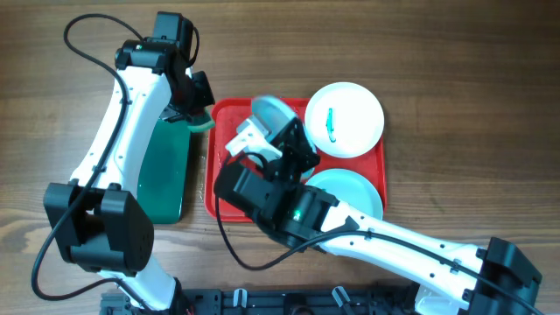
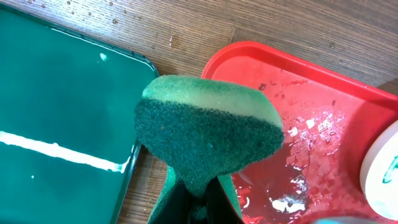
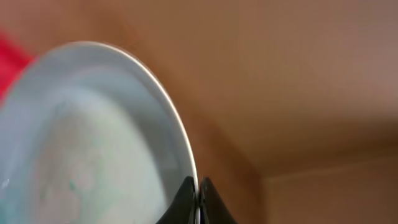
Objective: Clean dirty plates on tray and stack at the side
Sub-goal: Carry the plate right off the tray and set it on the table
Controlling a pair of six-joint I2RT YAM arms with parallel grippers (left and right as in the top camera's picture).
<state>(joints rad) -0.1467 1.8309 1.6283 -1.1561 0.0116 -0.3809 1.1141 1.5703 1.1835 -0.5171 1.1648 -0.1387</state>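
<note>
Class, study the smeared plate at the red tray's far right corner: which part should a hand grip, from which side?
Pinch its thin rim. The plate lies face-up, too wide to span, and its far edge seems to overhang the tray, so coming from the far side likely leaves room underneath.

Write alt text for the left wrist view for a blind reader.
The left claw grips a green sponge over the gap between a dark green tray and the wet red tray. A white plate edge shows at right.
</note>
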